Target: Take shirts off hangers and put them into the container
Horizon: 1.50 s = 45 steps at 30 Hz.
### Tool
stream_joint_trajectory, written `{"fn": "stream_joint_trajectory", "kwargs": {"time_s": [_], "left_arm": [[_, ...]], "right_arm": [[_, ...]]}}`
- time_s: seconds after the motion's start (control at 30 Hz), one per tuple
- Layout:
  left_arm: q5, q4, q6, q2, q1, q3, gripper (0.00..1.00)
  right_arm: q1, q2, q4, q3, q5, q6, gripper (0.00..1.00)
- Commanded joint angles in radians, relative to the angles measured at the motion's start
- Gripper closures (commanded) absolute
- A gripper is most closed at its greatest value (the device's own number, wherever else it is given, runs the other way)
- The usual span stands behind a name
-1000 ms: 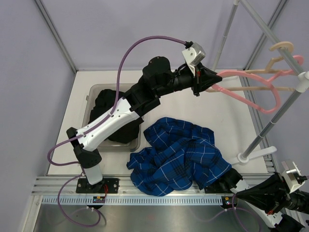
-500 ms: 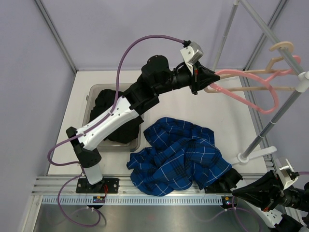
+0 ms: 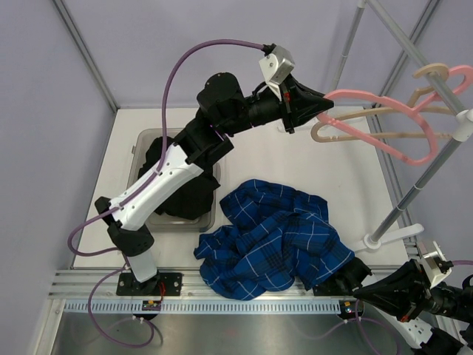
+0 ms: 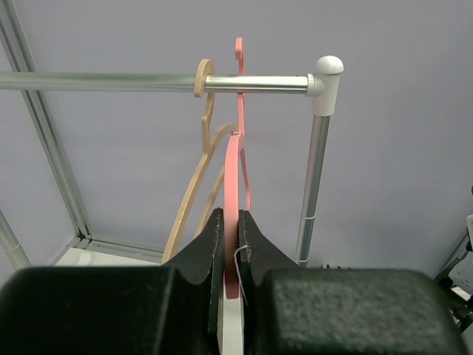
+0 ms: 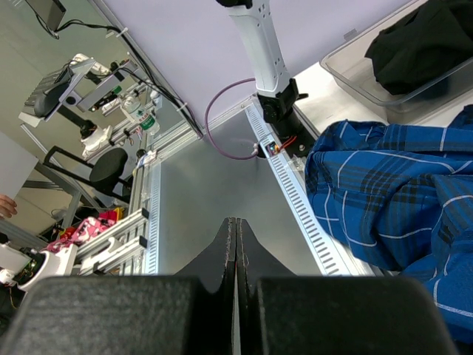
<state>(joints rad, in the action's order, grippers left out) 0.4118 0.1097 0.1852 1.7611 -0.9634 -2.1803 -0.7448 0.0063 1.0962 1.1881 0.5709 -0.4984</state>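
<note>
left tool (image 4: 230,222) clamped on pink hanger (image 4: 233,170), upper right | right tool (image 3: 367,294) clenched shut, lower right | blue check shirt (image 3: 273,237) on desk (image 3: 295,163), centre; black shirt (image 3: 159,159) in bin (image 3: 148,133), left

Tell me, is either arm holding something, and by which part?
The left gripper pinches the pink hanger at the end of one shoulder; the right gripper is shut on nothing.
</note>
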Motion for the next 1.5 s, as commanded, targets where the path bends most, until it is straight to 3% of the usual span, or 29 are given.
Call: {"fn": "stream_joint_trajectory", "kwargs": {"time_s": [0.0, 0.43, 0.57, 0.63, 0.73, 0.83, 0.87, 0.97, 1.0, 1.03, 1.07, 1.17, 1.3, 1.33, 1.47], "left_arm": [[0.025, -0.067, 0.011, -0.055, 0.006, -0.026, 1.0], [-0.045, -0.151, -0.007, -0.265, 0.009, 0.338, 1.0], [-0.149, -0.111, -0.013, -0.347, 0.011, 0.453, 0.98], [-0.233, -0.05, -0.004, -0.402, 0.009, 0.534, 0.93], [-0.321, 0.034, 0.022, -0.489, 0.011, 0.655, 0.63], [-0.364, 0.083, 0.04, -0.581, 0.011, 0.781, 0.5], [-0.372, 0.1, 0.045, -0.601, 0.011, 0.809, 0.39], [-0.341, 0.104, 0.042, -0.655, 0.011, 0.881, 0.29], [-0.332, 0.123, 0.042, -0.658, 0.009, 0.887, 0.1], [-0.317, 0.148, 0.048, -0.663, 0.009, 0.887, 0.08], [-0.311, 0.166, 0.059, -0.675, 0.008, 0.904, 0.04], [-0.32, 0.206, 0.106, -0.709, -0.018, 0.993, 0.01], [-0.537, 0.286, 0.137, -0.7, -0.208, 1.07, 0.01], [-0.673, 0.321, 0.149, -0.693, -0.25, 1.079, 0.01], [-0.84, 0.352, 0.213, -0.629, -0.443, 1.119, 0.01]], "right_arm": [[0.012, -0.023, -0.033, -0.004, 0.043, -0.008, 1.0], [0.012, -0.012, -0.052, -0.008, 0.035, 0.003, 1.0], [0.013, -0.009, -0.036, -0.005, -0.038, -0.006, 1.0], [0.013, 0.038, -0.01, -0.005, -0.081, -0.002, 0.74], [0.013, 0.064, -0.008, -0.034, -0.106, 0.009, 0.69], [0.013, 0.052, -0.057, -0.079, -0.094, -0.003, 0.51], [0.015, 0.05, -0.09, -0.091, -0.088, -0.005, 0.47], [0.013, 0.064, -0.128, -0.117, -0.071, -0.002, 0.3], [0.013, 0.07, -0.131, -0.12, -0.066, 0.001, 0.26], [0.013, 0.081, -0.133, -0.12, -0.066, 0.007, 0.22], [0.013, 0.086, -0.128, -0.117, -0.071, 0.009, 0.11], [0.013, 0.08, -0.118, -0.11, -0.095, 0.012, 0.01], [0.013, 0.061, -0.116, -0.114, -0.111, 0.011, 0.01], [0.013, 0.058, -0.107, -0.117, -0.111, 0.012, 0.0], [0.013, 0.047, -0.101, -0.127, -0.108, 0.014, 0.01]]}}
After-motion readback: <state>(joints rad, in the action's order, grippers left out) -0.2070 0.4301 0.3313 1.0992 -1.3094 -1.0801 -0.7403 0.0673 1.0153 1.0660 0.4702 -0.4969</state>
